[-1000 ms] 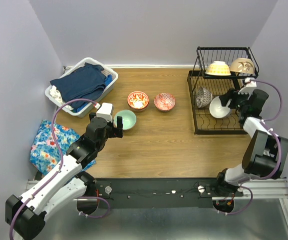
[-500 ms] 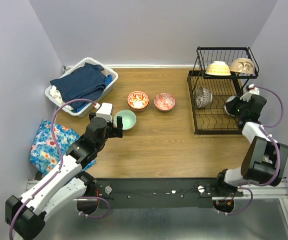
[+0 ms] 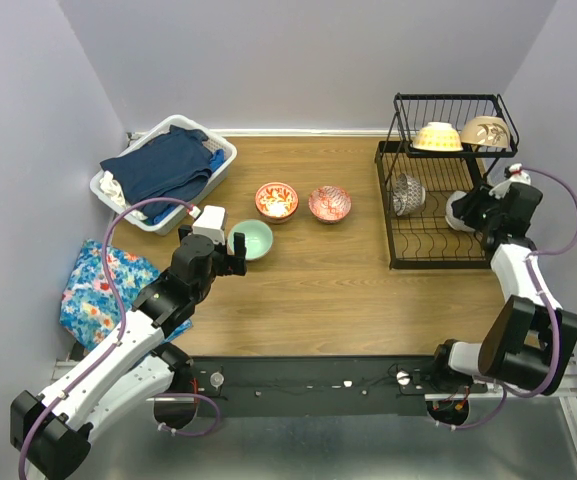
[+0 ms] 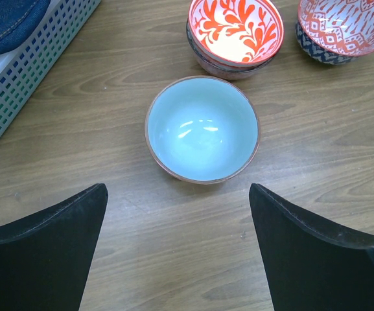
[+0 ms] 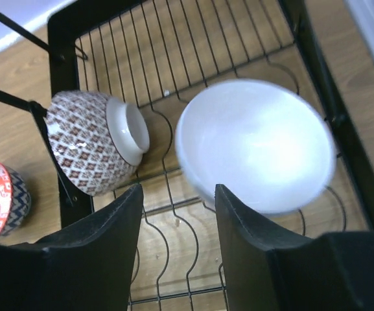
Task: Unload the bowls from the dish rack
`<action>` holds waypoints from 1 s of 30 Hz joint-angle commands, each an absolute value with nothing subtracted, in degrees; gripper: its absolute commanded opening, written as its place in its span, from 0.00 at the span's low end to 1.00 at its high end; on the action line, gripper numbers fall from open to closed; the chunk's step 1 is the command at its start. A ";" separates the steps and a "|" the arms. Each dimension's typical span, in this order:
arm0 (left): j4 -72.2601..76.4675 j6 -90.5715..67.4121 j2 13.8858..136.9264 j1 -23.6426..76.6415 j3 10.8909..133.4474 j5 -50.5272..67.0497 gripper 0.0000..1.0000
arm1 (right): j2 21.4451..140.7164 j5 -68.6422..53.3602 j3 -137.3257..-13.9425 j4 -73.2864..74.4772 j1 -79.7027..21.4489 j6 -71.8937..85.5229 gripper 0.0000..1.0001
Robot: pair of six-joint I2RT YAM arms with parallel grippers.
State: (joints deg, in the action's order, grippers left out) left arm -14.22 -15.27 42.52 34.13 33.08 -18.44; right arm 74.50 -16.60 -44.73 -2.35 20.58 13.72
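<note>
The black wire dish rack stands at the right. Its top tier holds a cream-yellow bowl and a beige bowl. Its lower tier holds a dark patterned bowl on its side and a white bowl, which is blurred. My right gripper is open over the lower tier, with only rack wire between its jaws and the white bowl just beyond its right finger. My left gripper is open and empty just short of a mint green bowl on the table.
A red-orange floral bowl and a red patterned bowl stand on the table behind the mint one. A white laundry basket of clothes is at the back left, and a blue floral cloth lies at the left edge.
My right gripper has drawn back toward the right side of the rack. The white bowl has shifted right on the lower tier. The left arm has not moved.
</note>
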 commanded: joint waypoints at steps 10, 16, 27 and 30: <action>-14.15 -16.17 40.96 33.84 33.13 -18.28 0.99 | 78.92 -8.19 -51.24 6.33 20.57 16.96 0.65; -14.68 -16.35 40.69 33.84 33.13 -18.54 0.99 | 79.80 -0.55 -50.36 8.78 20.57 18.46 0.65; -14.68 -16.44 41.22 33.84 33.49 -18.46 0.99 | 83.58 6.59 -51.77 12.39 20.65 20.30 0.64; -14.68 -16.44 41.22 33.84 33.40 -18.54 0.99 | 85.60 4.84 -51.94 11.95 20.65 20.65 0.63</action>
